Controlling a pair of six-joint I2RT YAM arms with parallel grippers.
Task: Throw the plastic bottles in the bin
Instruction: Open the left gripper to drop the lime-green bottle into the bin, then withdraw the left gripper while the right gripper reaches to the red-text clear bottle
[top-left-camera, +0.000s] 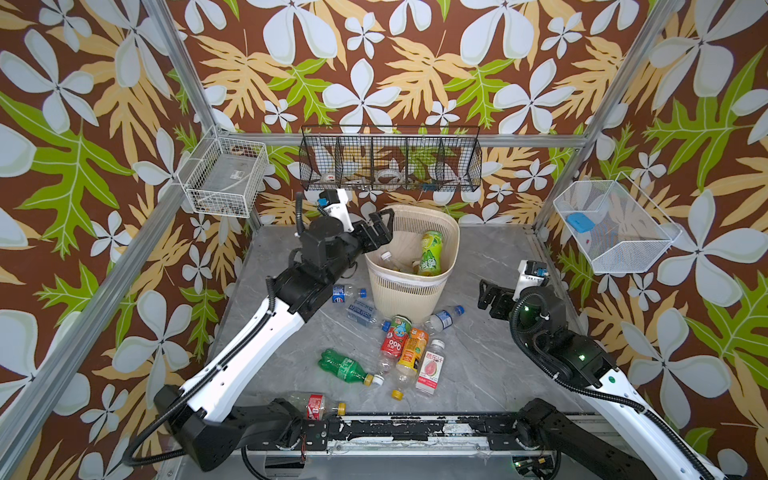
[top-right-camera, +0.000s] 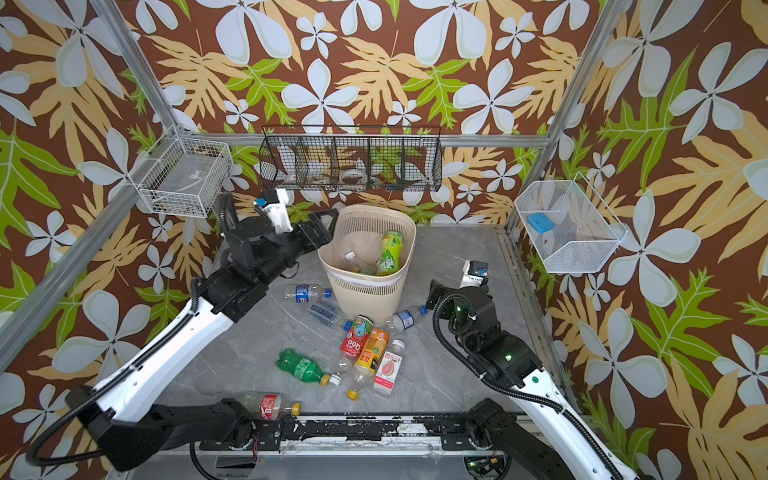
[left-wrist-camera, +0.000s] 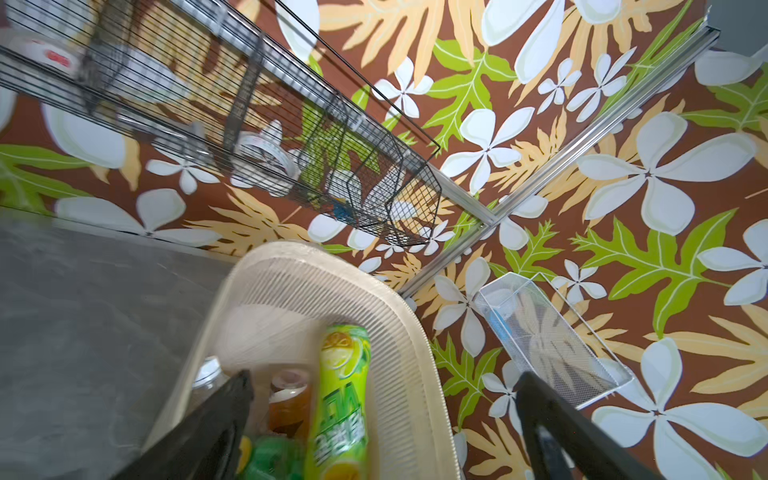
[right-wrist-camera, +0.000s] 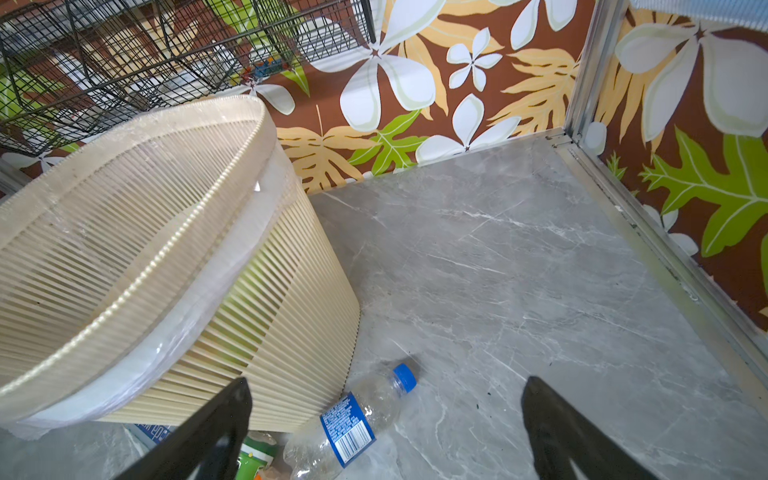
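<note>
Gaping empty, left pincer (top-left-camera: 386, 226) and right pincer (top-left-camera: 482, 296) flank the bin (top-left-camera: 415, 277), bottles (top-left-camera: 388, 259) inside half-hidden.

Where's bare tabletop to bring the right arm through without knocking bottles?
Bare: table between the bin and the right wall; also the strip between the pink-label bottle and the right arm. Crowded: in front of the bin, from the Pepsi bottle to the blue-capped bottle, down to the green bottle.
</note>
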